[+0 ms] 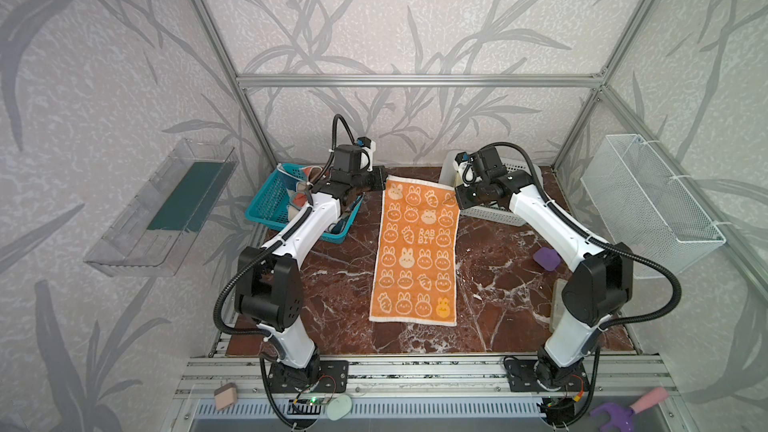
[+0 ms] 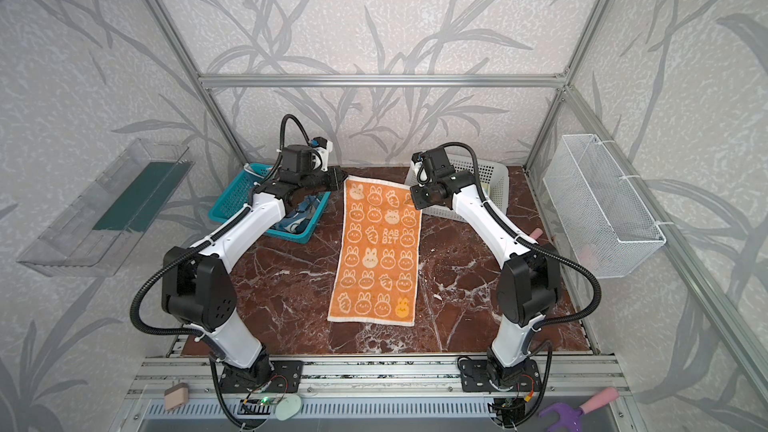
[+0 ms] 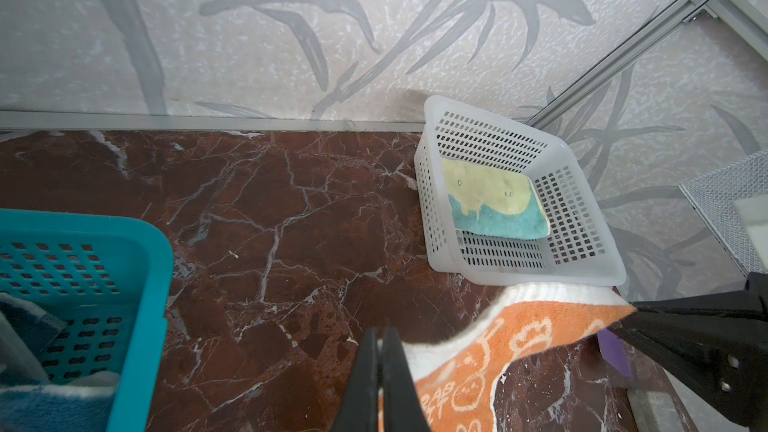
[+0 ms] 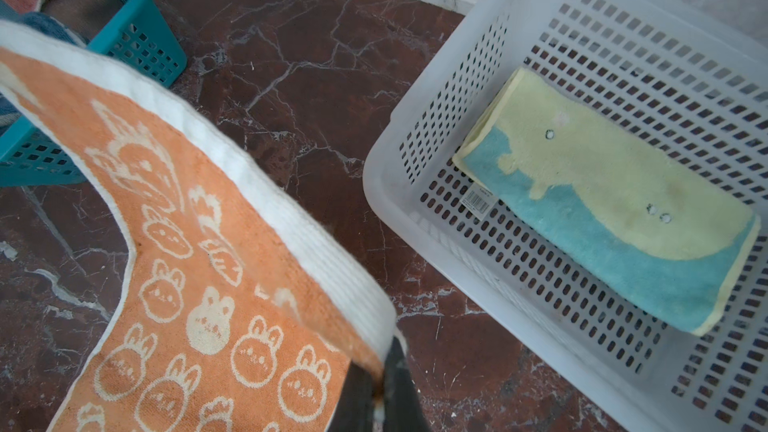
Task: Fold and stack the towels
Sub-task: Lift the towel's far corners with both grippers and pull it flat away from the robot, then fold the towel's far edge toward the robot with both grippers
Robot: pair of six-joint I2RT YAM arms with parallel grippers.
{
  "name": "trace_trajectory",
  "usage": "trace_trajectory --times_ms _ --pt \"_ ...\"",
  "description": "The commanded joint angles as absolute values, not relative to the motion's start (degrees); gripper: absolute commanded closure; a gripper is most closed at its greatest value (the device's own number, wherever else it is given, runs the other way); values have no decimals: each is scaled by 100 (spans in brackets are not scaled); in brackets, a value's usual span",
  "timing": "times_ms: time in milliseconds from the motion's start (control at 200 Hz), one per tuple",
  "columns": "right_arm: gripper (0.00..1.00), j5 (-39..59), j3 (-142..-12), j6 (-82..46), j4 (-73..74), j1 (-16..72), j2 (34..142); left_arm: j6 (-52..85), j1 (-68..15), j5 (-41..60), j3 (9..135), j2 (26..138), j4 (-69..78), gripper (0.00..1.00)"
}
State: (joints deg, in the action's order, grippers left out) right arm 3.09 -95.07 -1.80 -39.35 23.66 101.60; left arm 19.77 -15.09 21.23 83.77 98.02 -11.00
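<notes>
My left tool (image 3: 380, 371) is pressed together on the far left corner of the orange rabbit towel (image 1: 415, 251). My right tool (image 4: 380, 384) pinches the far right corner, so neither arm is nearer. From that lifted edge the towel runs lengthwise toward the near side of the counter (image 1: 332, 284), lying flat. I judge the bare counter past its near end gives folding room. A blue basket (image 1: 259, 209) and a white basket (image 1: 490, 215) flank the tools.

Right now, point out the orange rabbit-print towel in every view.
In a top view: orange rabbit-print towel spread lengthwise at centre.
In a top view: likewise central.
Left wrist: its far edge raised in shut left tool.
Right wrist: corner pinched in right tool.
Shared landmark: white perforated plastic basket.
</notes>
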Motion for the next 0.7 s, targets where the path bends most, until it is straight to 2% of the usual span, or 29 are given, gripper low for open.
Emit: trace_trajectory --times_ms 0,140,395,580,695 --pt "100 569 -9571 -90 -4246 2350 10207 2048 -1481 2286 8136 9569 -1136 100" --pt "100 994 -8917 -420 -4073 2399 9878 2106 -1482 2362 7417 9177 -1132 100" --pt "100 1180 -6428 -1254 -3161 2854 9033 2681 -1610 2301 5120 8391 -475 100" --pt "100 1209 -5324 -1786 -2455 3151 9243 3001 -1902 2246 4053 8262 -374 100" --pt "100 1369 -5248 -1806 -2127 3129 9719 3071 -2174 2046 3692 8509 -121 100"
